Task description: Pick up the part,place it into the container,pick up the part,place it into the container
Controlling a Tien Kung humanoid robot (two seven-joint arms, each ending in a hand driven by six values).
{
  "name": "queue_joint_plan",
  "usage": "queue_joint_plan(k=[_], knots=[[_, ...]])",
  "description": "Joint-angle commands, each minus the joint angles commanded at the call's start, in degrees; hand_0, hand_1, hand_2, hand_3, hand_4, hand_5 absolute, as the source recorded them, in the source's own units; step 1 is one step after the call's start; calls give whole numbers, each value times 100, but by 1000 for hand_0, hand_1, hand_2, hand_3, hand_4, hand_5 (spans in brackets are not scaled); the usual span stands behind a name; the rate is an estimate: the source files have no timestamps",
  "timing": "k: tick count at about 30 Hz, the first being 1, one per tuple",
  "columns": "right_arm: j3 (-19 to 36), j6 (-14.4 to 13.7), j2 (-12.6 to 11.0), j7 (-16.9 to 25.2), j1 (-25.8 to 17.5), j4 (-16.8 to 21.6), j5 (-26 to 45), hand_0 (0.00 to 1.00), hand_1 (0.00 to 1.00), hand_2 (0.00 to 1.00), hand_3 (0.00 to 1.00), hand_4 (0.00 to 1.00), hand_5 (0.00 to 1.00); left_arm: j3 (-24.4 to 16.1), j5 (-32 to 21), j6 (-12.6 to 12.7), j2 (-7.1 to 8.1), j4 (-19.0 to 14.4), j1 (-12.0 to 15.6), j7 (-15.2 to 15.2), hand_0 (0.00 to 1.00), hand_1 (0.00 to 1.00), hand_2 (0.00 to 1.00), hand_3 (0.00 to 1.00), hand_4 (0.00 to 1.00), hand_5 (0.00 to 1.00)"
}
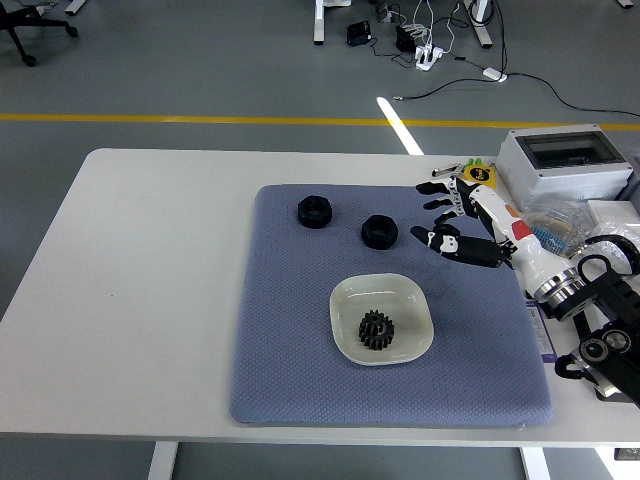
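My right robot hand (452,215) hangs over the far right part of the blue-grey mat (290,370), fingers (440,187) spread and relaxed, grasping nothing. The thumb points left, toward the middle of the mat. My white forearm with its red band (515,235) runs back to the right edge of the bench (150,260).

The white dish (345,300) sits on the mat's near middle, and a black toothed gear (377,329) lies flat inside it, a little toward the near side. My robot hand is clear of the dish, beyond it and to the right.

Two black nut-like parts rest on the far part of the mat: one (314,211) toward the left, the other (379,231) nearer the centre, just left of my thumb but not touching it. If there is a part under my palm, I cannot tell; the robot hand covers that spot.

Off the mat, at the bench's far right, stands a grey box with a clear lid (565,165), a yellow tape measure (480,176) beside it, and some clear bags (615,235)
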Motion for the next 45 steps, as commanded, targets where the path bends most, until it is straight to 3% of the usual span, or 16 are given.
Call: queue_joint_plan(k=[1,6,7,12,27,45], knots=[[56,-22,6,19,-42,-10,223,745,774,831,860,998,635,4,-6,1,0,0,0,-2,704,640,712,618,712,682],[419,-159,37,94,-275,-69,1452,745,774,831,860,998,635,9,-13,2,-3,0,-2,-6,704,640,712,618,712,682],[490,-168,47,99,-317,-80,1676,789,795,839,871,998,728,9,-15,2,-3,0,-1,-7,703,641,712,617,713,684],[1056,-148,149,67,-666,-162,2722,789,795,839,871,998,728,0,3,1,0,3,0,-5,703,641,712,617,713,684],[2242,7,527,-32,-1484,-362,2070,797,795,833,862,998,789,-37,66,-4,-3,6,18,12,703,640,711,618,710,681],[2754,267,648,-201,-1895,-398,1605,782,781,811,826,998,780,-115,227,-28,-9,3,41,50,704,641,712,617,710,682]])
